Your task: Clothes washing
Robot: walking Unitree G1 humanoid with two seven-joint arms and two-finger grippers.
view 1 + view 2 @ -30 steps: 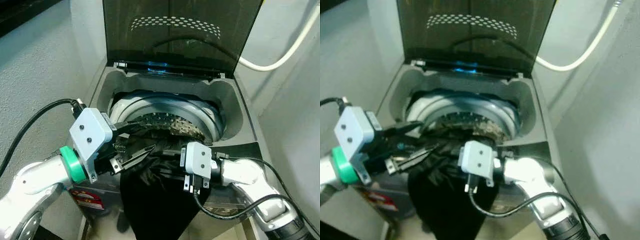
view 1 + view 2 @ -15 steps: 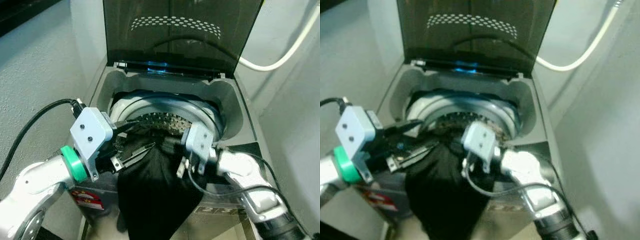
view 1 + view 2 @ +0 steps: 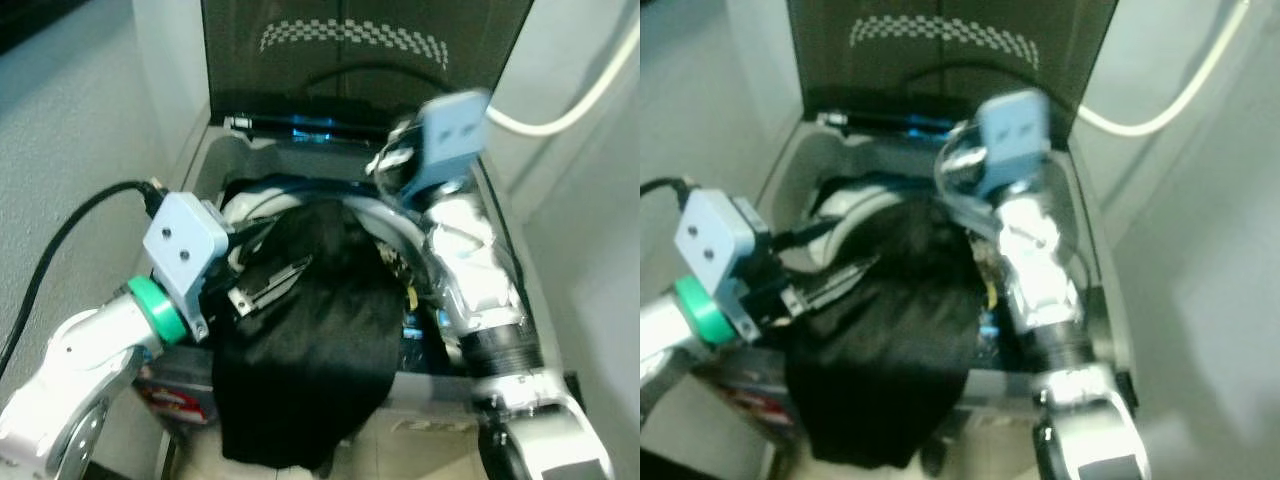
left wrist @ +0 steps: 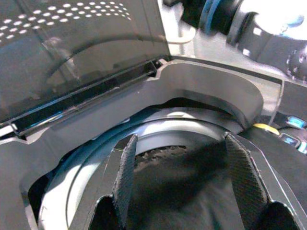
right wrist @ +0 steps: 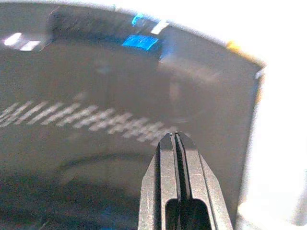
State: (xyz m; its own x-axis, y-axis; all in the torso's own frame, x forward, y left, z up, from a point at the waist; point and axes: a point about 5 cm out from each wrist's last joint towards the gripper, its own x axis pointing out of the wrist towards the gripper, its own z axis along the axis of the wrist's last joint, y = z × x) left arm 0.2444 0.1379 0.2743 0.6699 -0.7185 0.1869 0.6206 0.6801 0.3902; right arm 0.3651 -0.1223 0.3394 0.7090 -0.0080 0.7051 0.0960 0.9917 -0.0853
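Observation:
A top-loading washing machine (image 3: 205,150) stands with its dark lid (image 3: 360,70) raised. A black garment (image 3: 310,340) lies heaped over the drum opening and hangs down over the front edge. My left gripper (image 3: 285,250) is open at the left of the drum rim (image 4: 158,139), its fingers (image 4: 125,177) spread just above the garment (image 4: 192,196). My right gripper (image 5: 176,138) is shut with nothing between its fingertips; it is raised over the back of the tub and points at the lid (image 5: 96,96).
A white hose (image 3: 580,95) runs along the wall at the right. Grey walls close in on both sides of the machine. A lit control panel (image 3: 408,330) sits at the front right. A black cable (image 3: 70,240) loops off my left arm.
My right arm swung up from the washer's front edge to high over the back of the tub. The black garment now lies further up over the drum opening. The left gripper barely moved.

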